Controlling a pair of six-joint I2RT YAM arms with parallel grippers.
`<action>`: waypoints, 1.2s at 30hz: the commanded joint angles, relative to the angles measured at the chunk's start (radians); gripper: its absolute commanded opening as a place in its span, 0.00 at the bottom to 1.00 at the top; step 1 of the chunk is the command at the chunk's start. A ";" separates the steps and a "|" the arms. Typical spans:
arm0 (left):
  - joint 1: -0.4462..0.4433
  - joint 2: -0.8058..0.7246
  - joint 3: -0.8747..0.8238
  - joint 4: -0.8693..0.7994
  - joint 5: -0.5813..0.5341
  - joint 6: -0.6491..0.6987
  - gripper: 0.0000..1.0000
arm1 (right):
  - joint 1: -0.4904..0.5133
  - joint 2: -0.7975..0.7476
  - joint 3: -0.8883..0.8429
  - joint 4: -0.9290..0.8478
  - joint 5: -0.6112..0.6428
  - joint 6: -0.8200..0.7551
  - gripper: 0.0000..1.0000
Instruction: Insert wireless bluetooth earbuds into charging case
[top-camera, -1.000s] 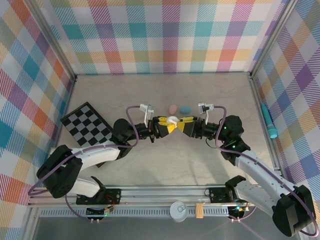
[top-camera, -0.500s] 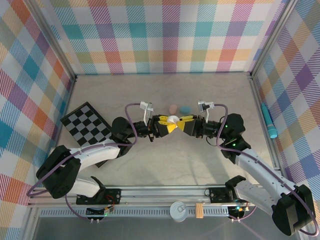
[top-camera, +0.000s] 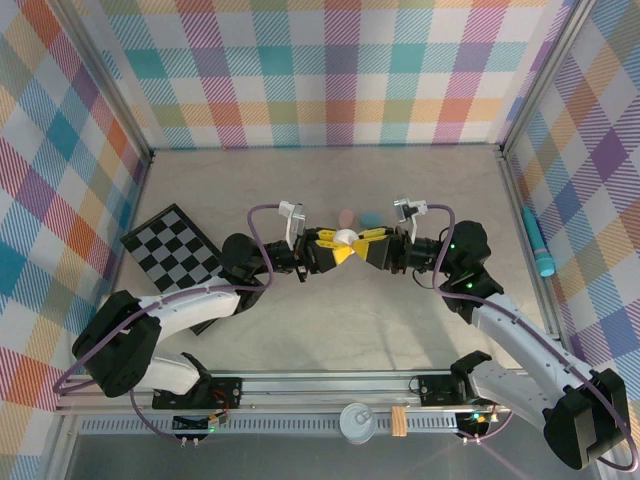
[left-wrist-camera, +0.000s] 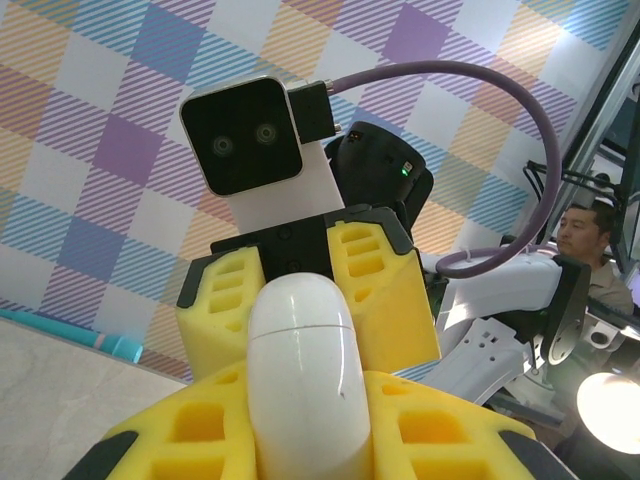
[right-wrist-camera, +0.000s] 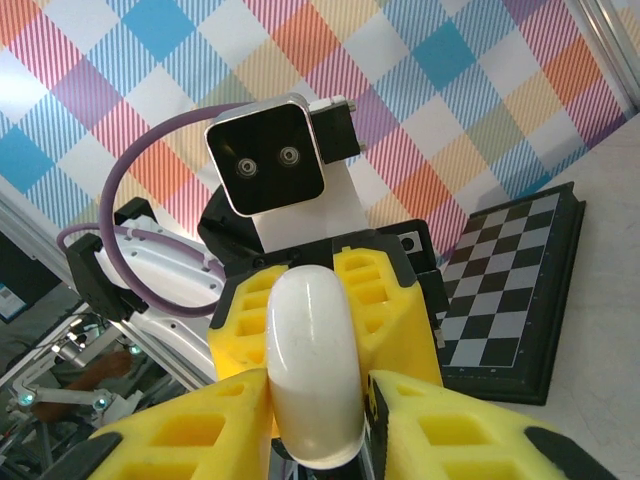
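Note:
A white pebble-shaped charging case (top-camera: 346, 238), lid closed with its seam showing, hangs above the middle of the table. My left gripper (top-camera: 333, 248) is shut on one end of it and my right gripper (top-camera: 364, 244) is closing on the other, yellow fingers facing each other. In the left wrist view the case (left-wrist-camera: 300, 360) sits between my left gripper's (left-wrist-camera: 300, 415) pads, with the right fingers (left-wrist-camera: 385, 290) behind it. The right wrist view shows the case (right-wrist-camera: 315, 360) between my right gripper's closing fingers. The earbuds are out of view.
A pinkish pebble case (top-camera: 346, 217) and a pale blue one (top-camera: 371, 218) lie on the table just behind the grippers. A checkerboard plate (top-camera: 175, 248) lies at the left. A teal pen-like stick (top-camera: 538, 243) rests along the right wall rail.
Both grippers, still around the white case, have risen slightly. The right gripper has closed further around the case.

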 joint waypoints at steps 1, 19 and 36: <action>-0.017 -0.010 0.022 -0.021 0.036 0.031 0.15 | 0.023 0.001 0.031 -0.030 -0.011 -0.054 0.26; -0.014 -0.220 0.041 -0.655 -0.009 0.480 0.66 | 0.023 -0.052 0.199 -0.545 0.026 -0.415 0.23; -0.014 -0.218 0.174 -0.942 0.081 0.623 0.48 | 0.035 0.048 0.437 -1.046 -0.073 -0.839 0.22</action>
